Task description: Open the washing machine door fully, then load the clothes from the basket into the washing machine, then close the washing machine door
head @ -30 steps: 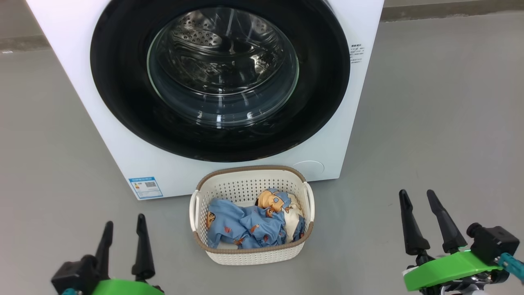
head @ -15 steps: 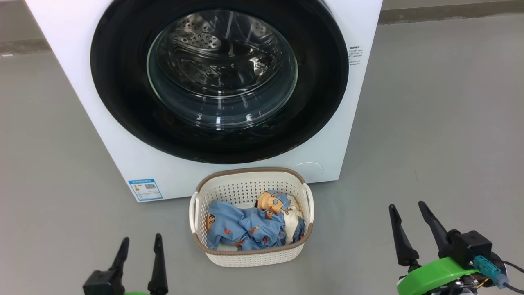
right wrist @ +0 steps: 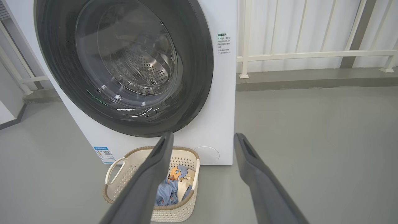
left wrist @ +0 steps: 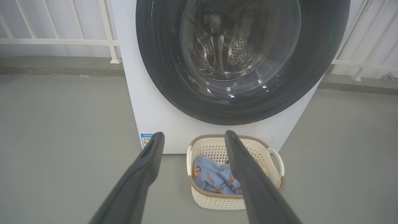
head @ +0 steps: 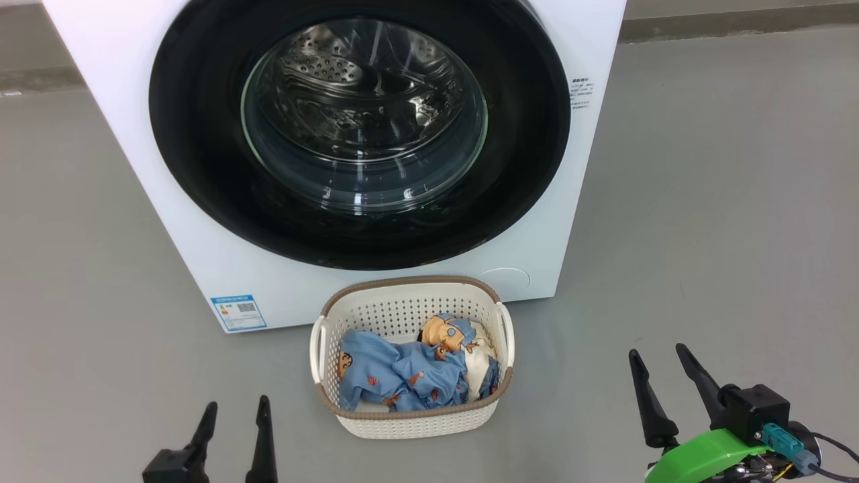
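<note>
One washing machine (head: pixel 168 221) on the floor. One washing machine door (head: pixel 201 168), shut flush on its front, so opening it looks like the step in hand. Best to hook the door rim and swing it wide, clearing the one basket (head: pixel 409 419) just in front. Handle side can't be told. Clothes (head: pixel 402 376) bunched in the basket, count unclear. Two claws, left gripper (head: pixel 238 402) and right gripper (head: pixel 656 350), both spread and empty, either side of the basket.

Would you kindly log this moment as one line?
washing machine door shut; clothes in basket; left gripper open, empty; right gripper open, empty
</note>
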Motion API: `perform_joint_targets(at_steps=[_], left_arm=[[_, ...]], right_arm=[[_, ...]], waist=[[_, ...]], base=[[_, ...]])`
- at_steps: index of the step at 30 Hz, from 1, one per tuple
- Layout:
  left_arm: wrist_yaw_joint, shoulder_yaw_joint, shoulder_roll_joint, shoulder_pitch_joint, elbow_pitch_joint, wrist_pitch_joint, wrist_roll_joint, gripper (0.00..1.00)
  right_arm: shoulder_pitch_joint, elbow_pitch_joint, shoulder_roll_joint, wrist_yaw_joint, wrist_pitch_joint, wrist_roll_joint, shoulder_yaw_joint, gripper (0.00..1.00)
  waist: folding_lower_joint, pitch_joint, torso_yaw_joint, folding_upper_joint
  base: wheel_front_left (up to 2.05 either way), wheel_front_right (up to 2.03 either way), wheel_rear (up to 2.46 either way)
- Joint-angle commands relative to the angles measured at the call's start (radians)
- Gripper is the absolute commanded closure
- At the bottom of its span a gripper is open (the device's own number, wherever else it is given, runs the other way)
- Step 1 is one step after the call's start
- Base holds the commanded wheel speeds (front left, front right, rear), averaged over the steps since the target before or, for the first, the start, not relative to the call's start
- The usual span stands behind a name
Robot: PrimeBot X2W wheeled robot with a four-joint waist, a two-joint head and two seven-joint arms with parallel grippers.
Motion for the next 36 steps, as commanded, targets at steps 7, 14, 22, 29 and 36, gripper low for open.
perform_joint_targets(at_steps=[7,14,22,29,36], left_arm=[[0.01,0.033,0.012,-0.03,-0.027,-0.014,0.005,0.0],[0.01,0.036,0.012,-0.031,-0.021,-0.014,0.003,0.0],[0.012,0.04,0.012,-0.032,-0.019,-0.014,0.014,0.0],[0.004,0.043,0.012,-0.029,-0.015,-0.014,0.006,0.0],[0.002,0.047,0.012,-0.025,-0.018,-0.014,0.001,0.0]], right_arm=[[-0.05,-0.014,-0.009,0.002,-0.012,0.0,0.026,0.0],[-0.052,-0.01,-0.009,0.002,-0.012,0.004,0.026,0.0],[-0.053,-0.009,-0.009,0.002,-0.012,0.009,0.026,0.0],[-0.052,-0.014,-0.009,0.002,-0.012,0.015,0.025,0.0],[-0.049,-0.015,-0.009,0.002,-0.012,0.016,0.029,0.0]], waist=[[0.0,-0.002,-0.004,0.0],[0.0,-0.005,-0.006,0.0],[0.0,-0.01,-0.007,0.0],[0.0,-0.02,-0.009,0.0],[0.0,-0.026,-0.009,0.0]], base=[[0.0,0.0,0.0],[0.0,0.0,0.0],[0.0,0.0,0.0],[0.0,0.0,0.0],[0.0,0.0,0.0]])
